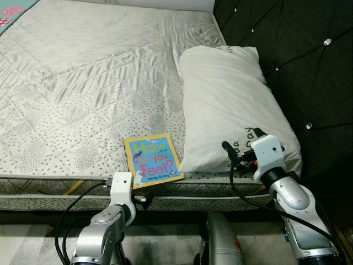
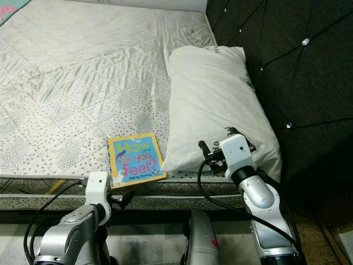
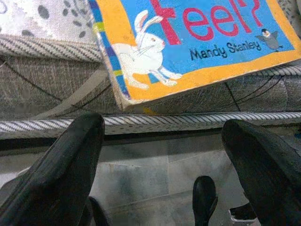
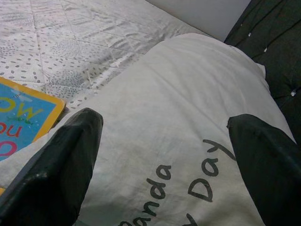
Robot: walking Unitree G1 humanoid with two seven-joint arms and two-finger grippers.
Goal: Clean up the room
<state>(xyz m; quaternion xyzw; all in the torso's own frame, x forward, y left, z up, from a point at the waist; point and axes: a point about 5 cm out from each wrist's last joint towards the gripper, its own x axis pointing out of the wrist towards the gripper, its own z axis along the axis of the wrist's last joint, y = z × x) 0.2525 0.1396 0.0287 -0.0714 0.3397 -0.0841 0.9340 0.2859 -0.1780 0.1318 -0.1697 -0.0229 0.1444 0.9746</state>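
Bare mattress, one pillow, one book at edge, left tool and right tool both spread wide, empty.

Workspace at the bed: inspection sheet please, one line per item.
Surface: bare quilted mattress.
Job's things: picture book flat at the near edge, one corner overhanging; white pillow beside it, against the headboard.
Clutter: nothing seen.
Grippers: left gripper open, below the book's edge; right gripper open over the pillow.
Cables: black cables loop along both arms.
Surroundings: dark tufted headboard; tiled floor below.
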